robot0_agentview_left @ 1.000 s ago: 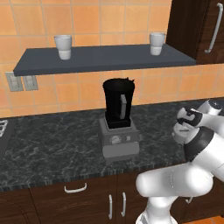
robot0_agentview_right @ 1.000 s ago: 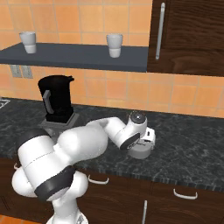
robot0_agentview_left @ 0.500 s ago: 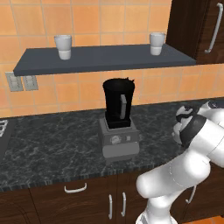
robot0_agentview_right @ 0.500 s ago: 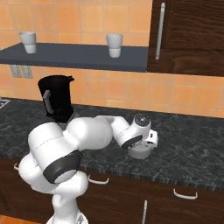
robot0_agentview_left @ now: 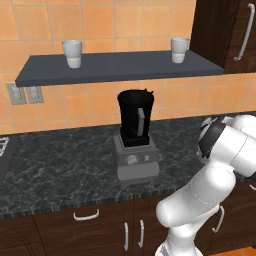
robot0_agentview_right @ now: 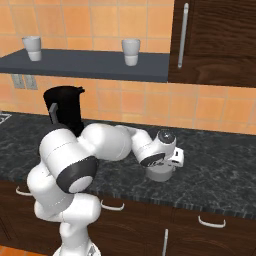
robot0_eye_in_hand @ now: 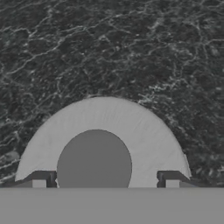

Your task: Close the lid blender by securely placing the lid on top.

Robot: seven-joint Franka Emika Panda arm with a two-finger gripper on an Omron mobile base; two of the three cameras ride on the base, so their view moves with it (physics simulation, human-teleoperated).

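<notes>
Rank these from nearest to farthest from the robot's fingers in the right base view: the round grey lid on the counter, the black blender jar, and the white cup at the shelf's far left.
1. Round grey lid: directly beneath the gripper, on the dark counter.
2. Tall black blender jar: off to the left, partly behind the white arm.
3. White cup: up on the shelf's far left end, farthest away.
</notes>
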